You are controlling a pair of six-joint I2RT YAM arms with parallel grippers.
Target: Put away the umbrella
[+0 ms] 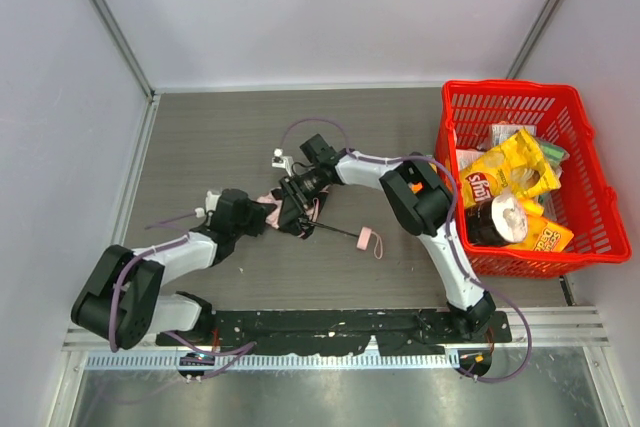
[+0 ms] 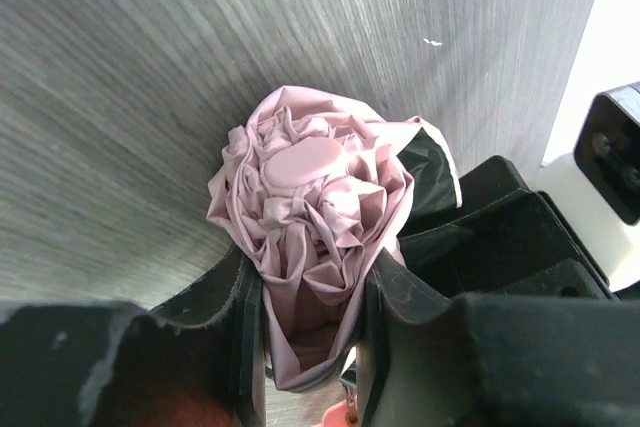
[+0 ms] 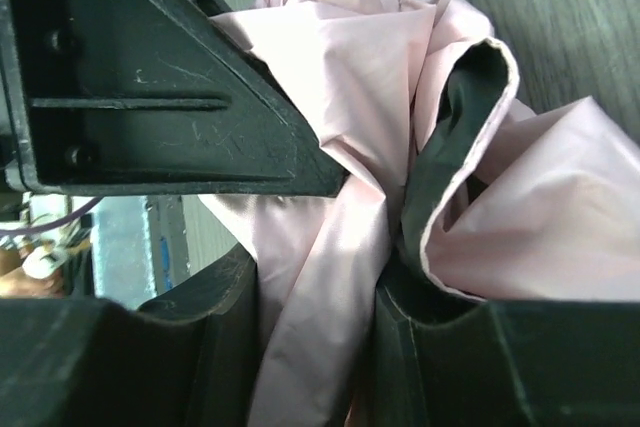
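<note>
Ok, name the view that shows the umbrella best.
Left wrist: the umbrella shows as a bunched pink bundle, round cap included, with only its near end cut off. Right wrist gives only close-up folds; top external shows it small and mostly hidden.

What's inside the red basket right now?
The red basket holds a yellow chip bag, a white-lidded dark tub and an orange packet; anything beneath them is covered.

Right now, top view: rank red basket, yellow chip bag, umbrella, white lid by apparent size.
1. red basket
2. yellow chip bag
3. umbrella, partly covered by the left end effector and right end effector, so its rank against the bag is unsure
4. white lid, smallest
</note>
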